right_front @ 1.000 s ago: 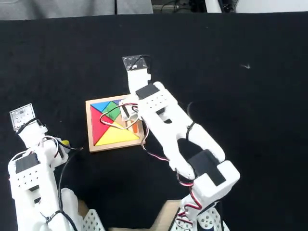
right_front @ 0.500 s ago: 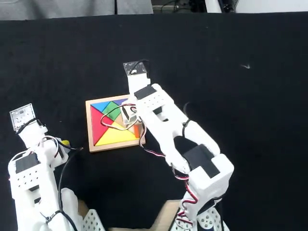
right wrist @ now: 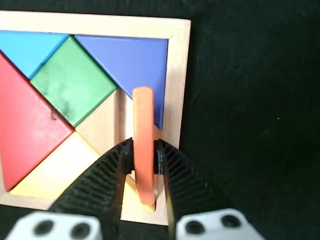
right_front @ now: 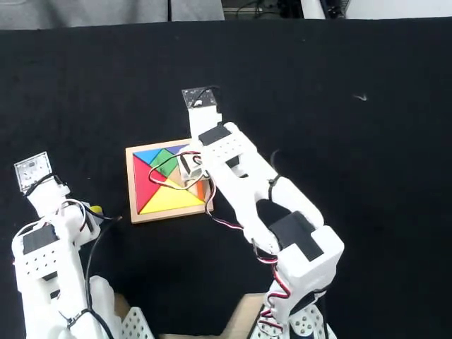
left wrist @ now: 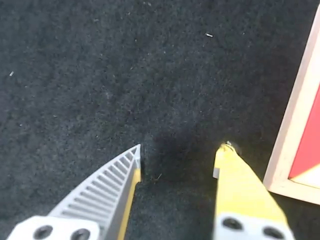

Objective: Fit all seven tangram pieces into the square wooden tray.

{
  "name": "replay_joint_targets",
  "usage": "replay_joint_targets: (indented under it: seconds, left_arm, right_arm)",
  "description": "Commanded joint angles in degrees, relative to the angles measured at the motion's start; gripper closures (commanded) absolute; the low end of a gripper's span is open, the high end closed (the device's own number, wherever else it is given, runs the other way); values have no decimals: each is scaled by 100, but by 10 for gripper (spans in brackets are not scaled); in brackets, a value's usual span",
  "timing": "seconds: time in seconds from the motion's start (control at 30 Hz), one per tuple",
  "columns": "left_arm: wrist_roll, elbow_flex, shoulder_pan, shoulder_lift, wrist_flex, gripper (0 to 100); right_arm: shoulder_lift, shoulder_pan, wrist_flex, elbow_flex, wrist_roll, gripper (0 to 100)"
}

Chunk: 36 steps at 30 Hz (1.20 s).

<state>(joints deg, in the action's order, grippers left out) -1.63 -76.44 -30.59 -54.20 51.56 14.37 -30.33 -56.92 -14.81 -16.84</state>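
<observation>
**A:** Over the last second the right arm (right_front: pixel 240 183) has slid a touch toward the near side, its elbow swinging left. In the last half-second it barely stirs. The left arm (right_front: pixel 49 240) hasn't budged at all.

**B:** And look at the right gripper (right wrist: pixel 143 145)! Its black ribbed fingers are clamped on the thin orange wooden piece (right wrist: pixel 143 115), which stands up on its edge.

**A:** Where does that put it?

**B:** Over the right side of the square wooden tray (right wrist: pixel 178 75), just inside the right rim, toward the near right corner. Its far end shows against the dark blue wooden triangle (right wrist: pixel 130 57). I can't tell whether the two touch.

**A:** There's a bare wooden gap (right wrist: pixel 102 127) just left of the orange piece.

**B:** Yes, and around it everything lies flat. The green wooden square (right wrist: pixel 72 80) is on the gap's far side. The large red wooden triangle (right wrist: pixel 27 125) fills the left, and the light blue wooden triangle (right wrist: pixel 27 47) takes the far left corner. The large yellow wooden triangle (right wrist: pixel 55 172) runs along the near edge.

**A:** And the other side?

**B:** The left gripper (left wrist: pixel 182 150) has its fingers spread apart with nothing between them. It sits low over the black cloth table (right_front: pixel 353 176), near the tray's left rim.
</observation>
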Motion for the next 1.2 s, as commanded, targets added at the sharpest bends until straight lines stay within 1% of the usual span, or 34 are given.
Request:
replay_joint_targets:
  seconds: [0.0, 0.13, 0.2, 0.33, 0.43, 0.63, 0.83, 1.17]
  left_arm:
    - [-44, 13, 84, -105, -97, 758]
    - [-44, 13, 84, -105, -97, 758]
    - [-44, 13, 84, -105, -97, 758]
    - [-44, 13, 84, -105, -97, 758]
    - [-44, 13, 84, -105, -97, 758]
    - [-44, 13, 84, -105, -105, 758]
    - [-44, -4, 84, -62, -220, 758]
    - [-44, -75, 84, -114, -255, 758]
  right_arm:
    - [-13, 114, 88, 40, 62, 982]
    - [-13, 105, 62, 40, 62, 879]
    - [-13, 105, 53, 40, 62, 855]
    - [-57, 97, 44, 40, 79, 891]
    - [-66, 26, 44, 40, 343, 907]
    - [-66, -343, 35, 101, 413, 917]
    - [-66, -369, -325, 435, 422, 917]
    - [-66, -378, -343, 435, 422, 917]
